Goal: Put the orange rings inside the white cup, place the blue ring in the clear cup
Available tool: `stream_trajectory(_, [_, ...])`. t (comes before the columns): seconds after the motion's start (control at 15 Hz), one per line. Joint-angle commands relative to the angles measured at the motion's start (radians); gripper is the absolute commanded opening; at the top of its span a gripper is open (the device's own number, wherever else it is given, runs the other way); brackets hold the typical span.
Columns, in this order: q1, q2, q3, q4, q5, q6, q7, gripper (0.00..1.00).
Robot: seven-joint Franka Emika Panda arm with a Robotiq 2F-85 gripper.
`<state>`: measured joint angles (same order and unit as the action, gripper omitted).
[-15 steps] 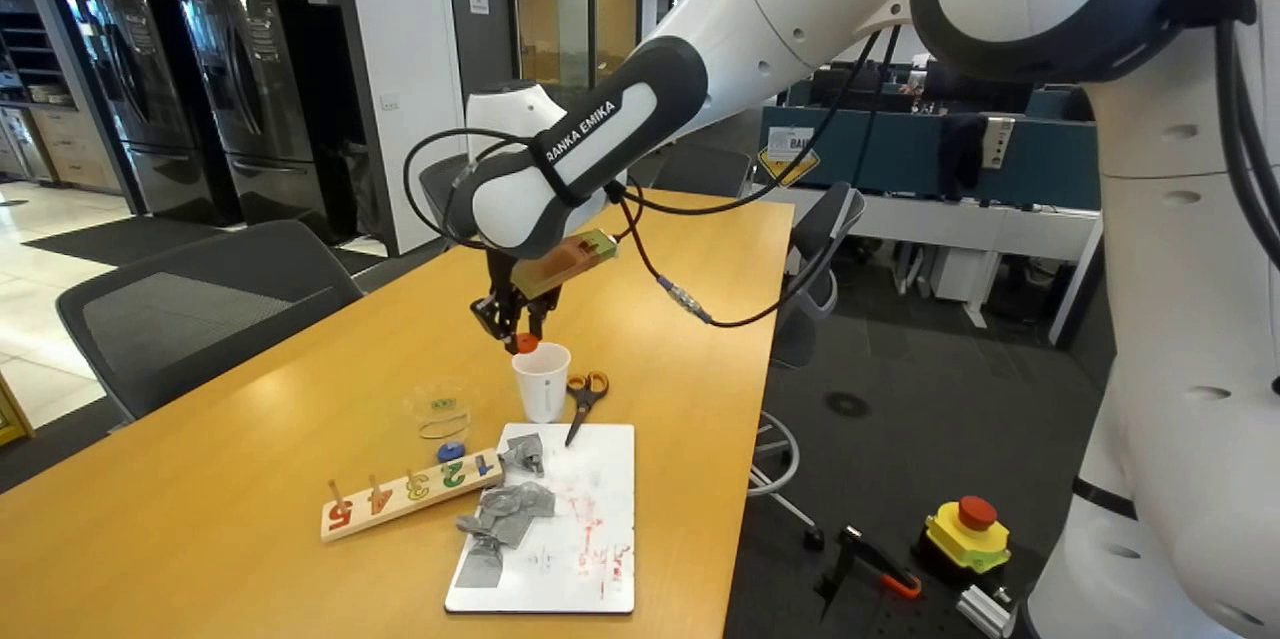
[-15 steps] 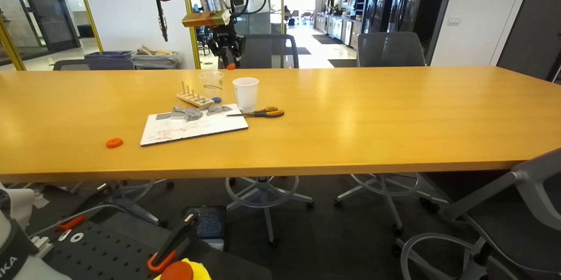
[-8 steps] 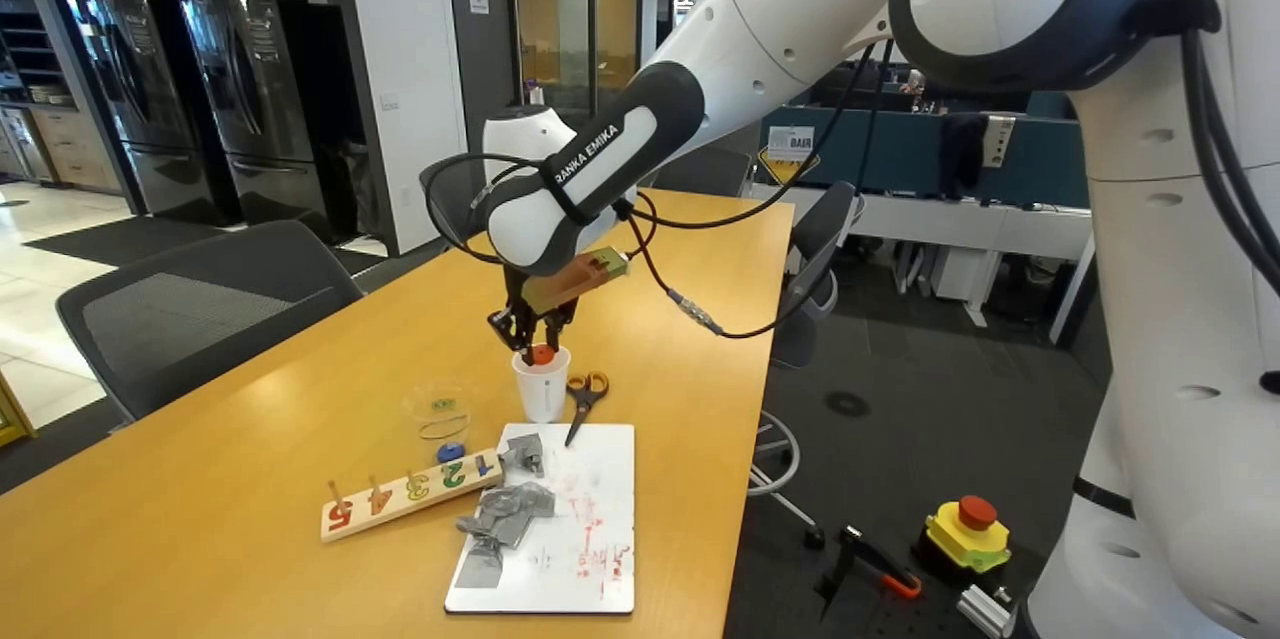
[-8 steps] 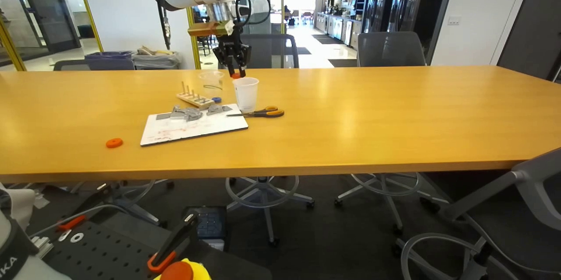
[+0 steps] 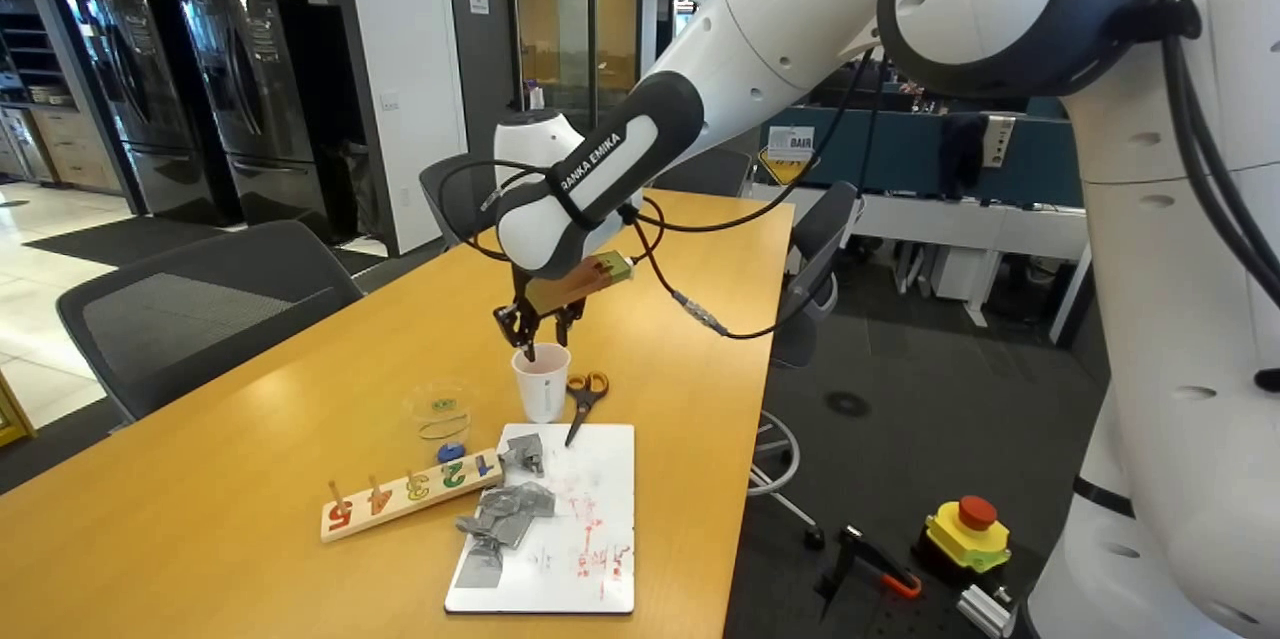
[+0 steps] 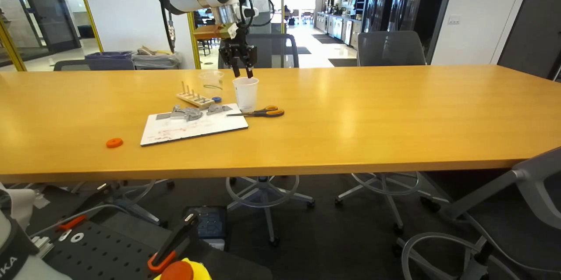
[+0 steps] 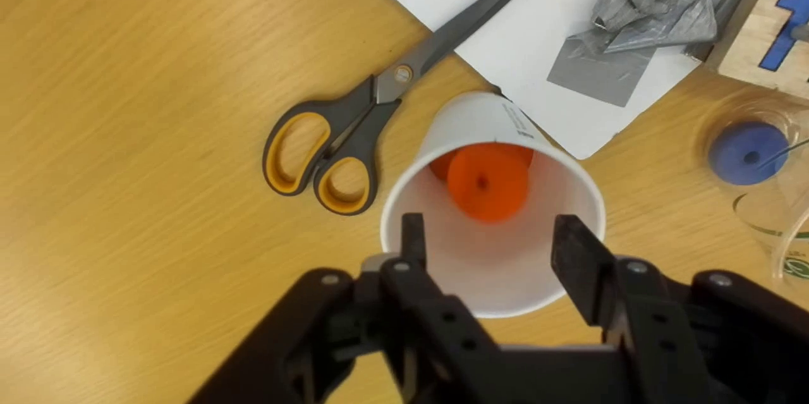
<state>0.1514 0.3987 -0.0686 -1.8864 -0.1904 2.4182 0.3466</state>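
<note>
The white cup (image 5: 542, 389) stands upright on the table, also in an exterior view (image 6: 246, 94) and the wrist view (image 7: 458, 116). In the wrist view an orange ring (image 7: 488, 184) lies inside it, over more orange at the bottom. Another orange ring (image 6: 114, 143) lies on the table. My gripper (image 7: 490, 220) is open and empty over the cup's mouth, also in both exterior views (image 5: 547, 349) (image 6: 243, 75). The clear cup (image 6: 211, 83) stands by the peg board. The blue ring (image 7: 749, 153) is at its base; I cannot tell whether inside or beside.
Scissors (image 7: 354, 132) lie beside the white cup, blades over the whiteboard (image 5: 590, 509). Crumpled grey tape (image 5: 515, 509) lies on the whiteboard. A wooden numbered peg board (image 5: 410, 494) lies beside it. Chairs (image 5: 210, 309) stand round the table.
The gripper came down and over the white cup with an orange ring, then opened. The ring left the fingers and now lies in the cup.
</note>
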Motion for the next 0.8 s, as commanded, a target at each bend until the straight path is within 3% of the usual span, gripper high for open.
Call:
stream_trajectory(0.0, [0.007, -0.024, -0.003, -0.014, -0.023, 0.015, 0.015, 0.88])
stream_trajectory(0.07, [0.007, -0.038, 0.003, -0.027, -0.021, 0.014, 0.003, 0.97])
stream_trajectory(0.13, [0.008, -0.052, 0.008, -0.04, -0.02, 0.013, -0.006, 1.0])
stream_trajectory(0.33, [0.012, -0.138, 0.037, -0.13, -0.017, 0.006, -0.056, 1.0])
stream_trajectory(0.73, [0.009, -0.397, 0.156, -0.434, 0.076, -0.029, -0.227, 1.0])
